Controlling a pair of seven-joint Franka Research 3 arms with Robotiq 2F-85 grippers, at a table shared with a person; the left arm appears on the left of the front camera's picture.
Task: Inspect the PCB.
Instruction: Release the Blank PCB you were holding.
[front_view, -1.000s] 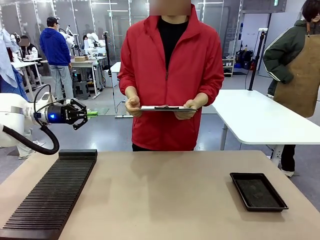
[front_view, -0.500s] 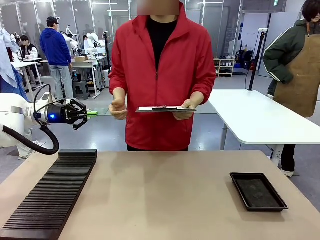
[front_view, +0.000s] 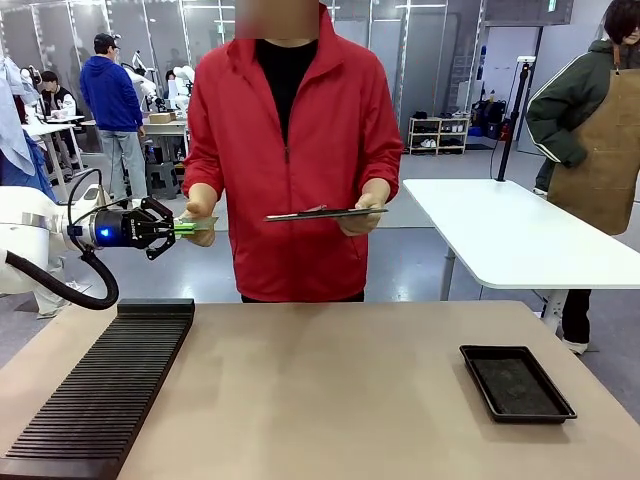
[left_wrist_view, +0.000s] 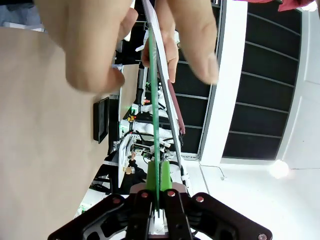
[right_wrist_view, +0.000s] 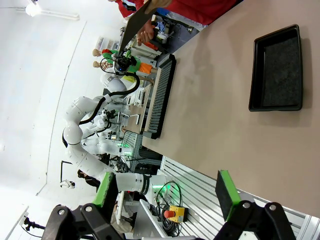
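Note:
The PCB (front_view: 184, 227) is a thin green board seen edge-on, level in the air off the table's far left. My left gripper (front_view: 170, 228) is shut on its near end. A person in a red jacket pinches its far end with one hand (front_view: 202, 229). In the left wrist view the PCB (left_wrist_view: 154, 105) rises as a green line from between my green pads (left_wrist_view: 164, 176), with the person's fingers (left_wrist_view: 95, 50) closed around its top. My right gripper (right_wrist_view: 165, 194) stands open with nothing between its pads, back from the table's near edge.
The person's other hand holds a dark tablet (front_view: 322, 213) level at chest height. A black slotted rack (front_view: 100, 395) lies on the table's left side and a shallow black tray (front_view: 517, 382) at the right. Bare tabletop lies between them. Another white table (front_view: 520, 235) stands behind.
The person has stepped toward picture left, taken one hand off the tablet and closed it on the PCB's far end. My left gripper has not moved.

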